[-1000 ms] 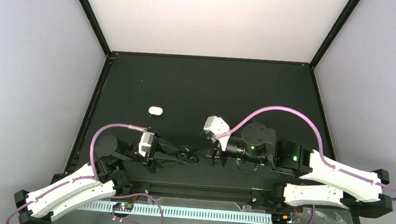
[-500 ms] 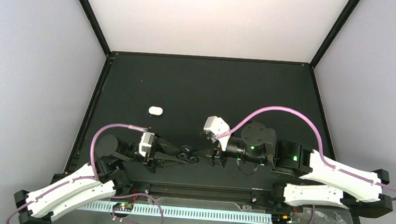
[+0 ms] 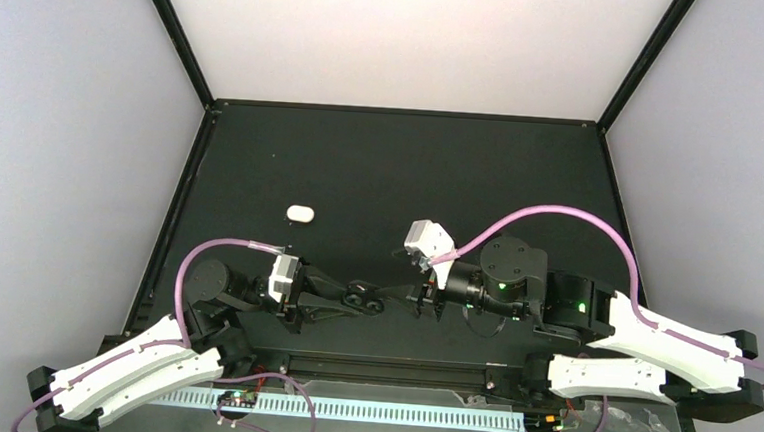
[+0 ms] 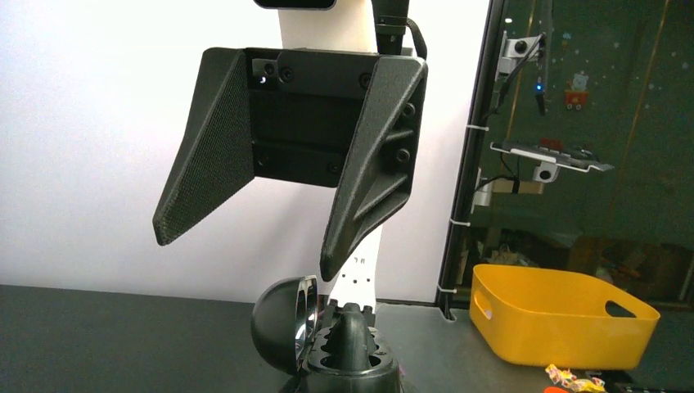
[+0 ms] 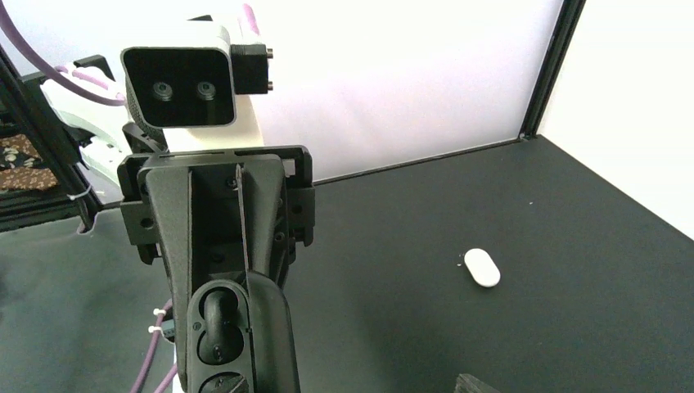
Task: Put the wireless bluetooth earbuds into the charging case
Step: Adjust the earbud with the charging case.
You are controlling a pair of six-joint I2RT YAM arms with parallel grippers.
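My left gripper is shut on the black charging case and holds it above the table near the front. In the right wrist view the left gripper faces the camera. The case is open there, with a black earbud in its upper socket. In the left wrist view the case shows its lid swung left and the bud standing up in it. My right gripper hangs open and empty just above and beyond the case, and it also shows in the top view. White earbuds are out of view.
A closed white oval case lies on the black table at the left of the middle; it also shows in the right wrist view. White walls and black frame posts enclose the table. A yellow bin stands outside the frame.
My right gripper has drawn back a little to the right, away from the case. The left gripper and the case have stayed put.
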